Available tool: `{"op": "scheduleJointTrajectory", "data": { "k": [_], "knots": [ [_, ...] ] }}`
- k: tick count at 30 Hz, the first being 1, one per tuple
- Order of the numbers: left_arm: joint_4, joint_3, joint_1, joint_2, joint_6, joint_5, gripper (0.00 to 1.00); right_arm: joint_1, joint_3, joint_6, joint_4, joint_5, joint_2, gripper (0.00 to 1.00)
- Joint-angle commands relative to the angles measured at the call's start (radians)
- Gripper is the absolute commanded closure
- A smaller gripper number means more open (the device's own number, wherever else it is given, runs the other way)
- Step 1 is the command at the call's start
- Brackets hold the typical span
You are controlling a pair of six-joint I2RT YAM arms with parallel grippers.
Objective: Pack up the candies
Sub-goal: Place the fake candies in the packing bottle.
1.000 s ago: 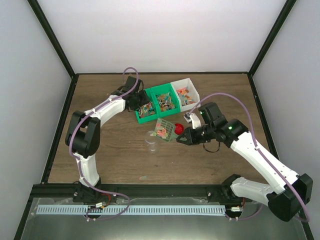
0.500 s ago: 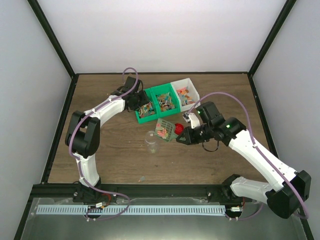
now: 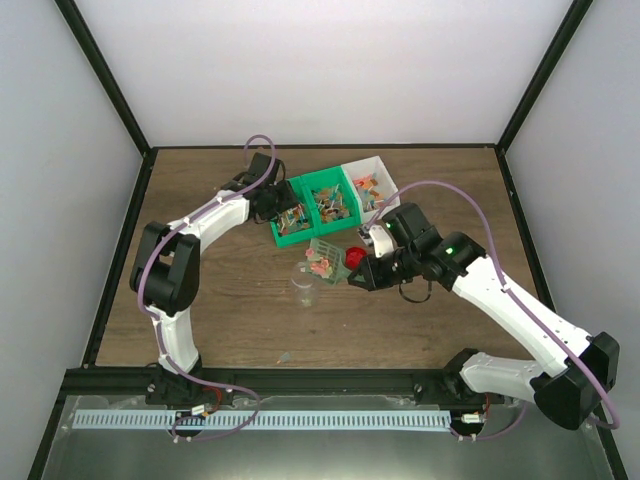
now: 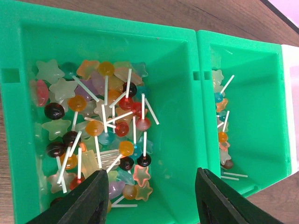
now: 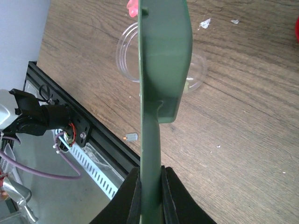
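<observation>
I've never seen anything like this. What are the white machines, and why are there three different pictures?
Those are two robot arms bolted to a wooden table. The wide picture looks down from above. The other two come from small cameras on each arm's wrist. The left arm's fingers stand open above a green bin full of candies, lollipops and stars. A white bin sits further along. The right arm's fingers are shut on the handle of a green scoop carrying a few candies, right by a clear jar. A red lid lies nearby.
</observation>
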Motion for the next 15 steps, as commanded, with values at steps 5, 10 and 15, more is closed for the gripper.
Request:
{"op": "scheduleJointTrajectory", "data": {
  "k": [5,10,15],
  "knots": [
    [0.017,-0.009,0.008,-0.027,0.002,0.013,0.48,0.011,0.070,0.005,-0.032,0.068,-0.010,0.99],
    [0.020,-0.018,0.008,-0.030,-0.001,0.015,0.48,0.010,0.054,0.012,-0.019,0.049,-0.017,0.99],
    [0.024,-0.028,0.009,-0.033,-0.002,0.018,0.48,0.011,0.068,0.006,-0.030,0.051,-0.019,0.99]
  ]
}}
